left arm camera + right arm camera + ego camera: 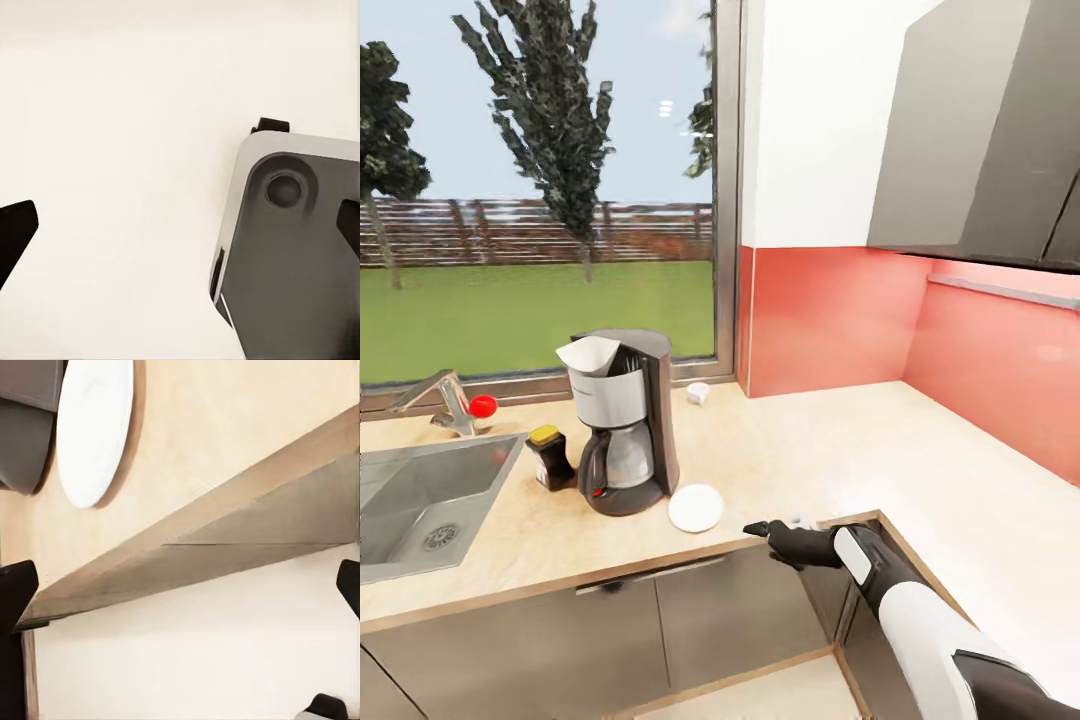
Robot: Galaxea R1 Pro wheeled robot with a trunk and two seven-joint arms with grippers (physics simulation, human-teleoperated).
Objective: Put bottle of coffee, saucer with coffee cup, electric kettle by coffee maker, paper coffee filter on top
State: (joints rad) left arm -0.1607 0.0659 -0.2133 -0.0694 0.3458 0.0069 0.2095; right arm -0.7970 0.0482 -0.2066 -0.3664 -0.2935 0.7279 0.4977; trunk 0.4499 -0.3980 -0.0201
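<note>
The tiny white coffee cup with its small side handle sits on the light beige speckled stone-look bench behind the black drip coffee maker with the silver-white filter housing and glass carafe, near the window sill and well apart from the small flat round white saucer. That saucer lies just beside the coffee maker's base, toward the front edge of the bench. A thin white paper coffee filter cone already rests on top of the coffee maker, and the squat dark bottle of coffee with a yellow cap stands just beside it, on the steel sink's side. No electric kettle is to be seen here.

The right gripper hovers at the bench's front edge, just beyond the saucer from the coffee maker, its jaws spread wide with nothing between them (the right wrist view shows the saucer and the bench lip ahead). From there the cup lies farther back across the bench, past the saucer; the right arm looks better placed, so the coming reach probably runs backward toward the window. The left gripper's jaws are also spread and empty, over a pale surface.
</note>
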